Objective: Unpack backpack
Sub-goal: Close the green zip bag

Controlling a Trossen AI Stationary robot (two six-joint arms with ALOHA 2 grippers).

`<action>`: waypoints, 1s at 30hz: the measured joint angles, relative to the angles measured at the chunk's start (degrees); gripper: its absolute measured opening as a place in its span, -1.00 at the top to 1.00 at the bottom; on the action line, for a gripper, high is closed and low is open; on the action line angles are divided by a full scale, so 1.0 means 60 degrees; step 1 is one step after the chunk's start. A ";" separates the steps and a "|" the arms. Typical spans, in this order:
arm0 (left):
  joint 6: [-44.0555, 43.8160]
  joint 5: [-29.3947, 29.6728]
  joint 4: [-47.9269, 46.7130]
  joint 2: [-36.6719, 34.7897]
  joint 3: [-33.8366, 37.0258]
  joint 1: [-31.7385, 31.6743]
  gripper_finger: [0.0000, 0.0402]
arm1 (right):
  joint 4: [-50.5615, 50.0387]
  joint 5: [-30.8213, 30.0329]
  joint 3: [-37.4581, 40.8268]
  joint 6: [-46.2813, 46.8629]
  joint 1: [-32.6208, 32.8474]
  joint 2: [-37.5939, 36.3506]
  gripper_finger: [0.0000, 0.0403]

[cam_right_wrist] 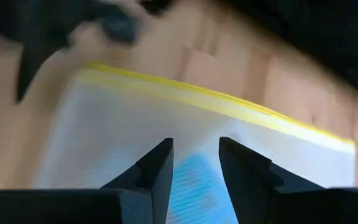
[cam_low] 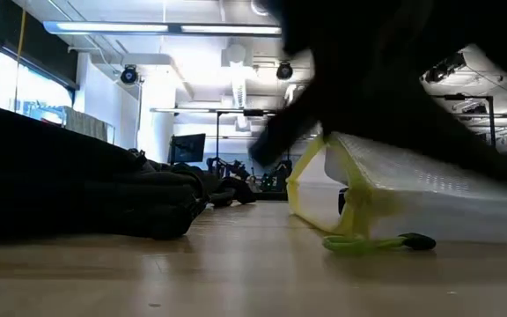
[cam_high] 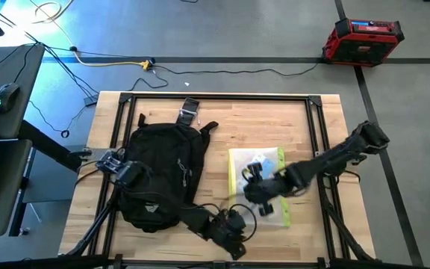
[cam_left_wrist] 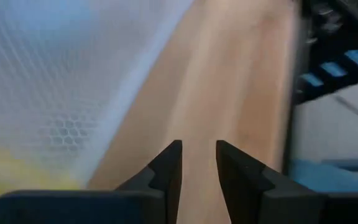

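The black backpack (cam_high: 159, 173) lies flat on the left half of the wooden table; it also shows in the low view (cam_low: 60, 176). A translucent pouch with neon-yellow trim (cam_high: 260, 166) lies right of it, and shows in the low view (cam_low: 429, 189). My right gripper (cam_high: 258, 193) is over the pouch (cam_right_wrist: 117, 124), its fingers (cam_right_wrist: 157, 171) a little apart with nothing between them. My left gripper (cam_high: 234, 224) is low near the table's front edge, between backpack and pouch. Its fingers (cam_left_wrist: 169, 168) are slightly apart over bare wood, beside the pouch (cam_left_wrist: 42, 93). My right gripper points down at the pouch's top face (cam_right_wrist: 194, 168), slanting in from the table's right. I cannot tell whether its fingertips touch the pouch.
A black metal frame (cam_high: 215, 97) runs around the tabletop. The backpack's straps (cam_high: 189, 113) reach toward the far edge. A yellow cord with a black pull (cam_low: 377, 242) lies in front of the pouch. A red case (cam_high: 360, 39) stands on the floor beyond the table.
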State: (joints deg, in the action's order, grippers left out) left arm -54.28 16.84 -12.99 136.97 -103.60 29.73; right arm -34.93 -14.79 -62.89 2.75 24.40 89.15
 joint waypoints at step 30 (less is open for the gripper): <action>-0.0817 0.2529 -0.8406 -0.2426 0.0031 -0.0555 0.54 | -0.1371 -0.0635 0.1217 0.3558 0.0154 -0.0181 0.42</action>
State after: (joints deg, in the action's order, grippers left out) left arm -59.18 32.01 -63.42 122.42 -103.42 26.40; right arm -43.16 -18.60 -55.59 24.10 25.32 88.07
